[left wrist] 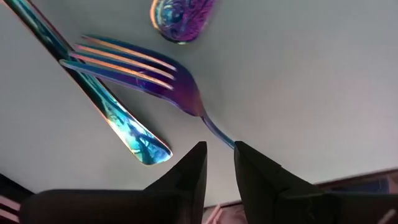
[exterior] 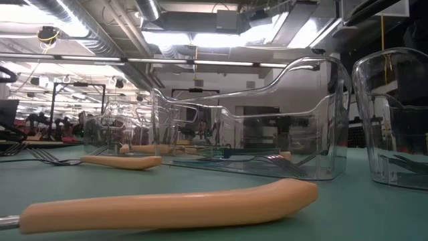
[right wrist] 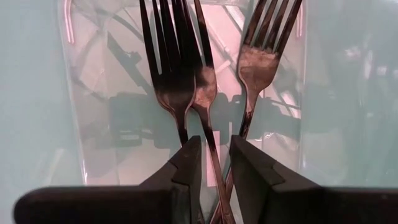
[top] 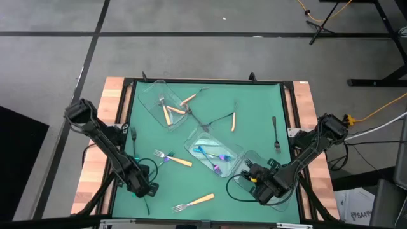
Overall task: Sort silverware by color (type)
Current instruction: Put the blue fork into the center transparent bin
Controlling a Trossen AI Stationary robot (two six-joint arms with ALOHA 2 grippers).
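Observation:
My left gripper [top: 141, 184] is at the table's near left, part open above an iridescent blue-purple fork [left wrist: 134, 65]. Two more iridescent pieces [left wrist: 112, 112] [left wrist: 181, 18] lie beside it on the green mat. My right gripper [top: 257, 181] is at the near right, over a clear tray [top: 275, 198] that holds dark forks [right wrist: 171, 68] [right wrist: 264, 56], and is part open above a dark piece [right wrist: 205, 87] between them. Orange-handled forks lie on the mat [top: 173, 158] [top: 194, 201]. Neither gripper shows in the low view. My left gripper has the iridescent fork's thin handle [left wrist: 217, 132] below its fingers, not between them; the handle runs in behind one fingertip [left wrist: 244, 152], so the rest of it is hidden. The fork's tines point away from the gripper. It is not yet lifted. My right gripper has the dark piece's handle [right wrist: 212, 146] below its two parted fingers, which lie along the handle. Its head points away from the gripper, over the clear tray's floor among the other dark forks. I cannot tell whether it rests on the tray.
A clear tray at the far left [top: 152, 95] holds orange-handled pieces; a middle tray [top: 191, 145] holds iridescent ones. A dark fork [top: 276, 135] lies near the right edge, another [top: 133, 135] near the left. More pieces lie at centre far [top: 219, 119]. Trays and orange handles [exterior: 167, 204] fill the low view.

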